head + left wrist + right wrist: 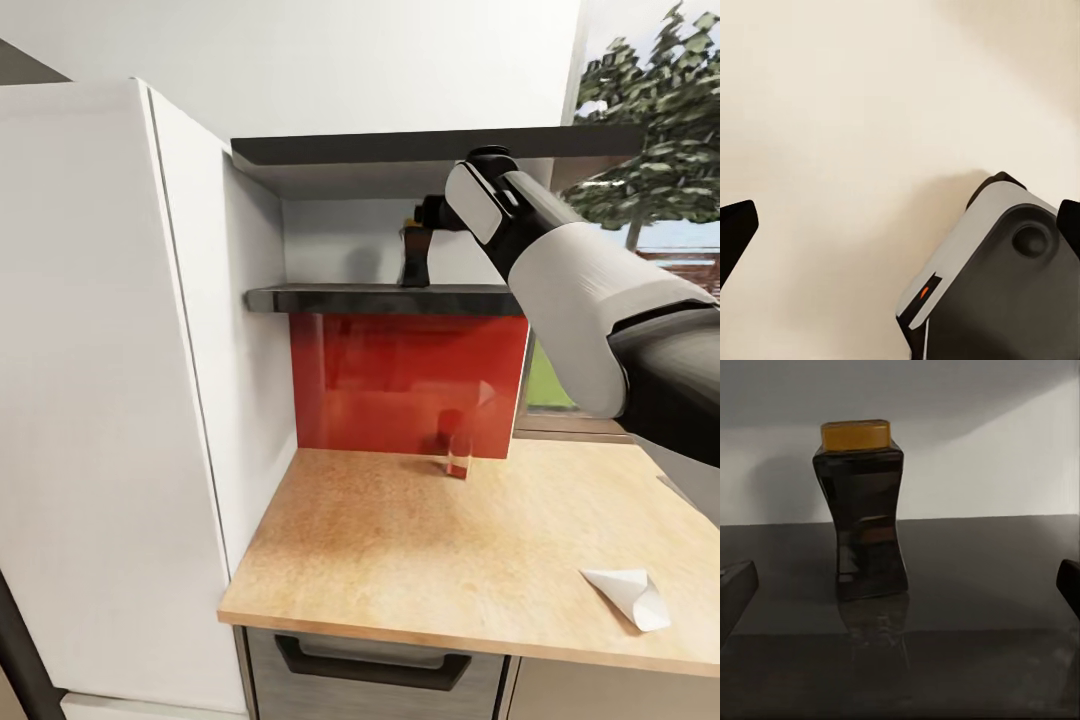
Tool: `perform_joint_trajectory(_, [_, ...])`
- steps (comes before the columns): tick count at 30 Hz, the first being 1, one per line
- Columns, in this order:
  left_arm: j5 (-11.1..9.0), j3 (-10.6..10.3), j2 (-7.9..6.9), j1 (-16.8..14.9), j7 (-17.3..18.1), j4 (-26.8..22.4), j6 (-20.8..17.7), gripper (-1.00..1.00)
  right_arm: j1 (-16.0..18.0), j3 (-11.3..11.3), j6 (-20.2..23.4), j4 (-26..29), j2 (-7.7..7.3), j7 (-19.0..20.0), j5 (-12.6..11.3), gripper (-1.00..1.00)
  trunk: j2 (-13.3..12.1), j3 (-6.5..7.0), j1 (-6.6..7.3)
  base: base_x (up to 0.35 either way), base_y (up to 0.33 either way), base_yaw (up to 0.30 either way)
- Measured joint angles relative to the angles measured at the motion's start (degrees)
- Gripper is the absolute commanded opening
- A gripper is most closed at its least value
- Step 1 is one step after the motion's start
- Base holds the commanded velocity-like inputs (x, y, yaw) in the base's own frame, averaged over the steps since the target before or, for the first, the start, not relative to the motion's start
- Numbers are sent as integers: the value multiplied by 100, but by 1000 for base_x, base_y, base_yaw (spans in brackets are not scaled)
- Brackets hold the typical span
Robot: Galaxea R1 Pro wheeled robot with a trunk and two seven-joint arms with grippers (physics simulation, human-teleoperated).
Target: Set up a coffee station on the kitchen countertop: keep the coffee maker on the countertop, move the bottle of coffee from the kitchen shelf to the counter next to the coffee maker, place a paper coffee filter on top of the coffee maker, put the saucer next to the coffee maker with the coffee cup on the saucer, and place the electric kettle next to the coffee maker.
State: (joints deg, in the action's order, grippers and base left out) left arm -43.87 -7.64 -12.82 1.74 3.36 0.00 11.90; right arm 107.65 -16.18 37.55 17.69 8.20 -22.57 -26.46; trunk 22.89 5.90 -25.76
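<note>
Bottle of coffee [864, 510] upright on kitchen shelf [385, 298]; paper coffee filter [628, 595] on kitchen countertop [400, 540].

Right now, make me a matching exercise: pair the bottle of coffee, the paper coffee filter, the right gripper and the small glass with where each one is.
Things:
1. bottle of coffee
2. paper coffee filter
3. right gripper
4. small glass

Places:
A. lying at the countertop's front right
B. standing on the black shelf
C. standing by the red backsplash
D. open, facing the bottle

Pairs: 1-B, 2-A, 3-D, 4-C

The right arm [590, 300] has white rounded shells, black joints and black jaws.
</note>
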Motion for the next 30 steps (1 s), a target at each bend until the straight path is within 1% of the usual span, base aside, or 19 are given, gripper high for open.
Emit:
perform_joint_trajectory(6, [0, 1, -10, 3, 0, 0, 0, 100, 0, 0, 73, 0, 2, -4, 0, 100, 0, 0, 0, 2, -2, 0])
perform_joint_trajectory(11, [0, 2, -22, 75, 0, 0, 5, 100, -7, -1, 127, 1, 22, -9, 0, 100, 0, 0, 0, 5, 0, 0])
perform_joint_trajectory(20, [0, 1, -27, 104, 0, 0, 8, 100, -9, -1, 139, 0, 21, -10, 0, 100, 0, 0, 2, 203, 0, 0])
perform_joint_trajectory(30, [0, 1, -19, 105, 0, 0, 18, 100, -9, -1, 139, 0, 19, -10, 0, 100, 0, 0, 0, 41, 0, 0])
